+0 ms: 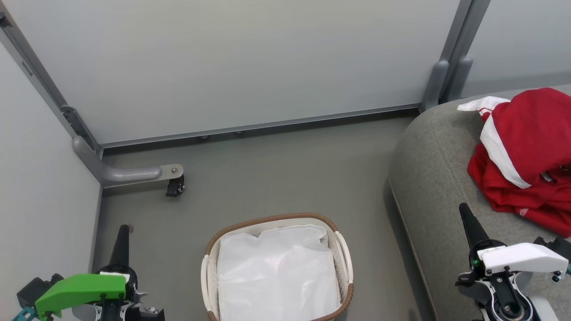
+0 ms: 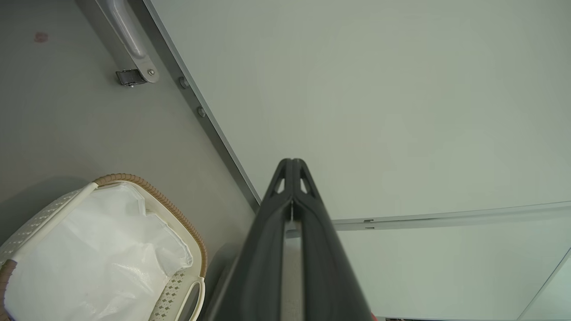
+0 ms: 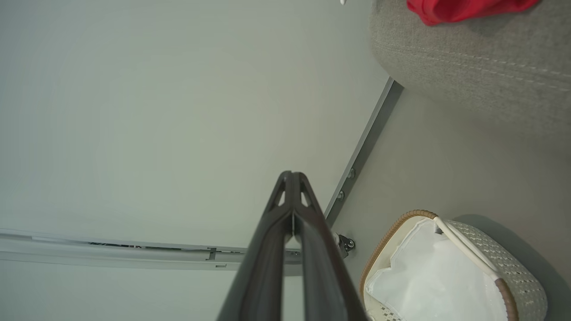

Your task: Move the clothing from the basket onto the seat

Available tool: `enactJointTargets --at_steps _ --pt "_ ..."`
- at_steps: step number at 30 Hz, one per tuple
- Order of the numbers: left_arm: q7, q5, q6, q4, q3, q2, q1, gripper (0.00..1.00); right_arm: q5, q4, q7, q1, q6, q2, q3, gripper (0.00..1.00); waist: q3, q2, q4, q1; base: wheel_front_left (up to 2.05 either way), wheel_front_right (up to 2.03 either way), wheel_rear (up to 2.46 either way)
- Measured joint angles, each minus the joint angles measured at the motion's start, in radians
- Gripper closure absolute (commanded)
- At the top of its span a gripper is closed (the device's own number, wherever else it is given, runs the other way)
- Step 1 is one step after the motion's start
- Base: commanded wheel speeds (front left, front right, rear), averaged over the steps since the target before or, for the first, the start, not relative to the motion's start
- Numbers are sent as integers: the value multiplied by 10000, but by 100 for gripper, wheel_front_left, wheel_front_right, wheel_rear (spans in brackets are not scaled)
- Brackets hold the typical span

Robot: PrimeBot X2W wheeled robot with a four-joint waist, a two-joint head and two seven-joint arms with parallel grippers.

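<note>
Clothing: The bright red soft garments with broad white stripes (image 1: pixel 526 151) lay in one rumpled heap on the large grey fabric-upholstered sofa (image 1: pixel 428 178), near its rounded end and well apart from the basket. I judged that this was where the job wanted them.
Basket: The oval white perforated plastic laundry basket with a brown woven rim (image 1: pixel 276 219) stood on the floor between the two arms, near the sofa's front edge. Nothing red showed in it, just the crumpled white cloth liner (image 1: pixel 276 272).
Left gripper: The left gripper (image 1: pixel 123 232) had its two long dark fingers pressed tip to tip with nothing between them. It hung over the floor to the basket's left, pointing toward the wall.
Right gripper: The right gripper (image 1: pixel 464 209) was clenched on nothing too, above the sofa's near edge, close to the red heap but not touching it.
Why so: Both arms looked parked, one on each side of the basket and clear of its handles, as if the work was done.
Around: Pale grey partition panels (image 1: pixel 245 58) in metal frames closed off the corner. A grey bracket foot with a small dark caster (image 1: pixel 175 185) sat on the grey floor (image 1: pixel 290 169) behind the basket.
In the way: Nothing lay between basket and sofa. The heap ran past the edge of the head view, so I could not tell whether all of it rested on the seat.
</note>
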Motion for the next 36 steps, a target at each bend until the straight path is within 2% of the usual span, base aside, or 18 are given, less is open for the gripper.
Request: enactJointTargets --at_steps 36 --pt "694 -2489 -46 -399 203 10 -285 100 2646 -332 690 22 -4 -15 -288 100 -114 0 43 0 0 0 0"
